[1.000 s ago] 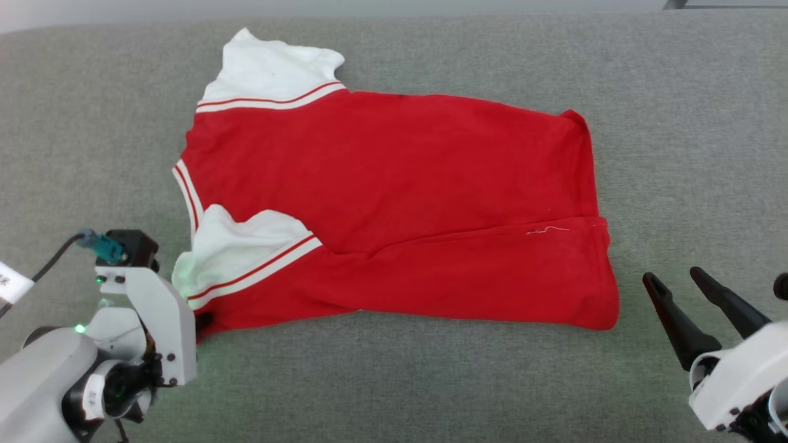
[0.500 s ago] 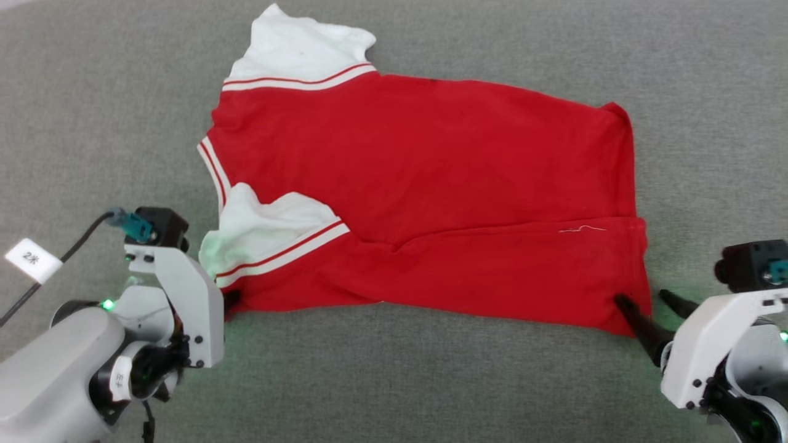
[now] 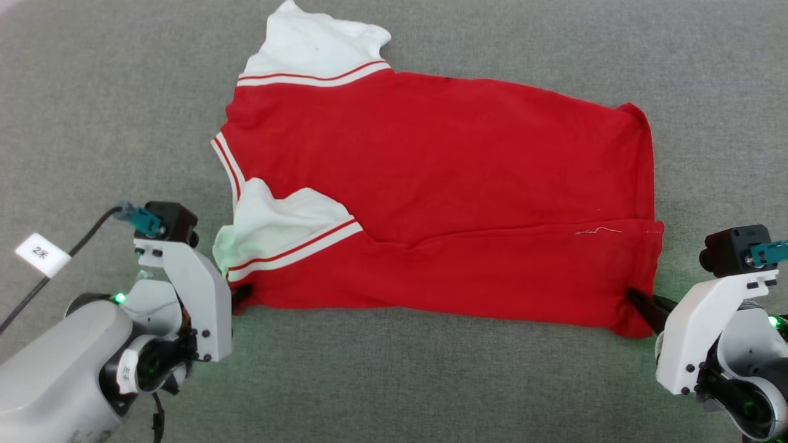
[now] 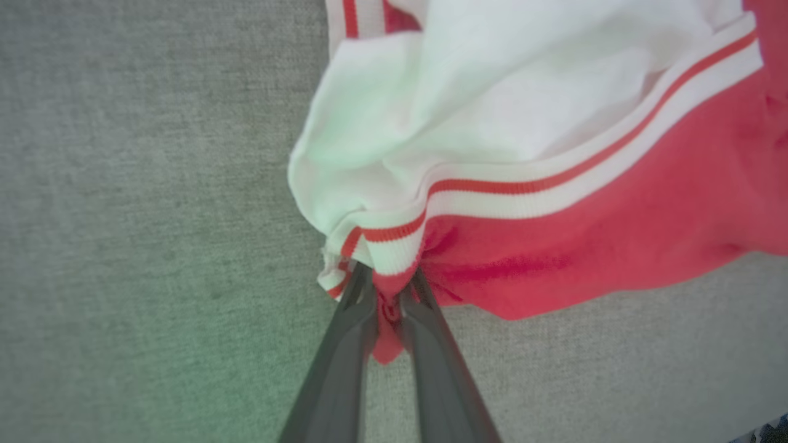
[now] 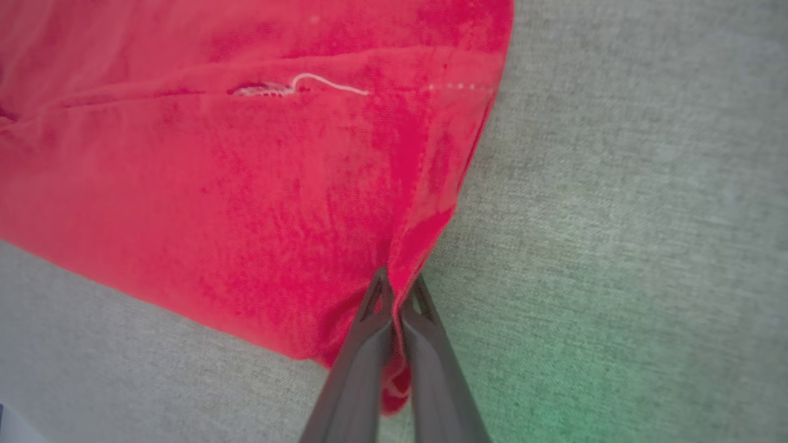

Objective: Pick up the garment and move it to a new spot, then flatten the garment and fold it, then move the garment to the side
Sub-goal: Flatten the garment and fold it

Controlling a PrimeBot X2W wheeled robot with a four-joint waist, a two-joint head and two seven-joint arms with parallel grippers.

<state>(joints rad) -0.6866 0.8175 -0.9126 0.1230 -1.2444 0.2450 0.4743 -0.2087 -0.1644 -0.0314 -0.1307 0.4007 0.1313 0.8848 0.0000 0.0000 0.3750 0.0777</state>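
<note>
The garment [image 3: 431, 184], a red jersey with white sleeves and red-and-white striped trim, lies spread on the grey surface, its near long edge folded over. My left gripper [image 3: 241, 294] is shut on the near left corner, below the white sleeve [image 4: 468, 111]; the left wrist view shows red cloth pinched between its fingers [image 4: 345, 344]. My right gripper [image 3: 640, 304] is shut on the garment's near right corner [image 5: 345, 203], with the red hem caught between the two dark fingertips [image 5: 375, 301]. No letters or numbers show on the upturned side.
Grey woven fabric [image 3: 394, 381] covers the whole work surface around the jersey. A black cable with a white tag [image 3: 42, 253] runs off to the left of my left wrist. A loose white thread [image 3: 597, 231] lies on the fold near the right end.
My right gripper came in from the lower right, reached the jersey's near right corner and shut on it. The left gripper kept its grip. The head camera shifted, so the whole scene slid right.
</note>
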